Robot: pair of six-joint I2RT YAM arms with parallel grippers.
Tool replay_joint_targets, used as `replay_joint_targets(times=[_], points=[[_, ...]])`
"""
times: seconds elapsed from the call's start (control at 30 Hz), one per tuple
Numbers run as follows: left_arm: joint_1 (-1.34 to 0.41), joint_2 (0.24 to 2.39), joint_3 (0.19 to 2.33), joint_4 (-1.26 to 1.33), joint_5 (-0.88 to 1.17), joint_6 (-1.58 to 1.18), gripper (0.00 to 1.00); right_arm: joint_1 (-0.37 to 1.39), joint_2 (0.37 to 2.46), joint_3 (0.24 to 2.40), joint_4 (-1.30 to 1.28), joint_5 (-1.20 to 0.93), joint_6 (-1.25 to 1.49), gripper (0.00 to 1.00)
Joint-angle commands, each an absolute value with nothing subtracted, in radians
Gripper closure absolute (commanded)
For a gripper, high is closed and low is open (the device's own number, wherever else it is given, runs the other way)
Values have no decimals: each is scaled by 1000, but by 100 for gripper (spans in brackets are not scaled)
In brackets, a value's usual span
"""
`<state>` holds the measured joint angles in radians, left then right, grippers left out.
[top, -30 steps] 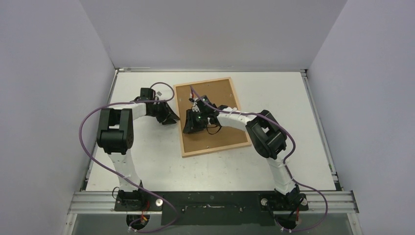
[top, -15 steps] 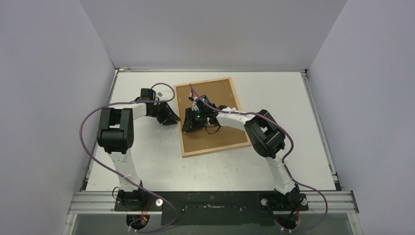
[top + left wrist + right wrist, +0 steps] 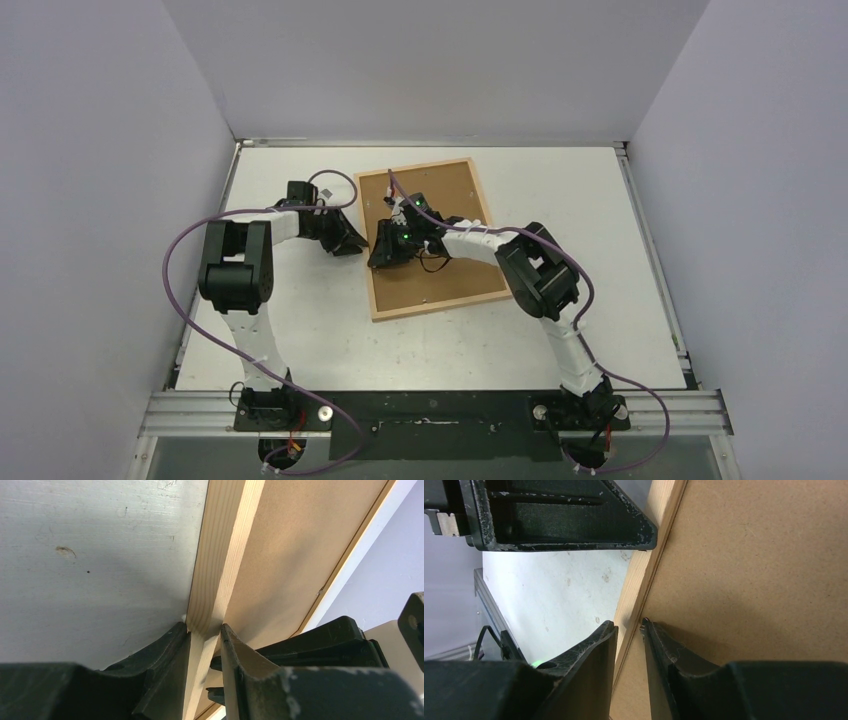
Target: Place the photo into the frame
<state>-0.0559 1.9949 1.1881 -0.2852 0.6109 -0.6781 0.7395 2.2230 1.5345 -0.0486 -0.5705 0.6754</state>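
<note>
The frame (image 3: 440,303) lies flat mid-table, back side up, with a brown backing board (image 3: 455,265) filling it. My left gripper (image 3: 352,240) comes in from the left at the frame's left rail. In the left wrist view the gripper (image 3: 205,627) is shut on the light-wood rail (image 3: 225,540), one finger on each side. My right gripper (image 3: 381,256) reaches over the board to the same rail. In the right wrist view it (image 3: 627,624) straddles the rail (image 3: 659,525), outer finger on the table side, inner finger on the board (image 3: 749,570). The photo is hidden.
The white table (image 3: 300,330) is walled on the left, back and right. A metal rail (image 3: 430,408) with both arm bases runs along the near edge. Purple cables (image 3: 175,270) loop off both arms. The two grippers sit close together at the frame's left rail.
The right gripper has slid a little left across the board to the left rail, its elbow following. Both grippers' jaws have narrowed slightly. The frame has not visibly moved.
</note>
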Motion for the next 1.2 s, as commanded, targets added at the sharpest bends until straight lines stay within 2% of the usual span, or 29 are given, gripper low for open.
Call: replay_joint_targets(times=[0.0, 0.6, 1.17], points=[[-49, 2003, 1180, -261, 632, -684, 73, 752, 2270, 1545, -10, -622, 658, 71], [-48, 2002, 1180, -269, 629, -686, 74, 761, 2280, 1554, -95, -737, 484, 71], [-48, 1998, 1167, -267, 626, -690, 74, 764, 2292, 1561, -95, -786, 460, 71]])
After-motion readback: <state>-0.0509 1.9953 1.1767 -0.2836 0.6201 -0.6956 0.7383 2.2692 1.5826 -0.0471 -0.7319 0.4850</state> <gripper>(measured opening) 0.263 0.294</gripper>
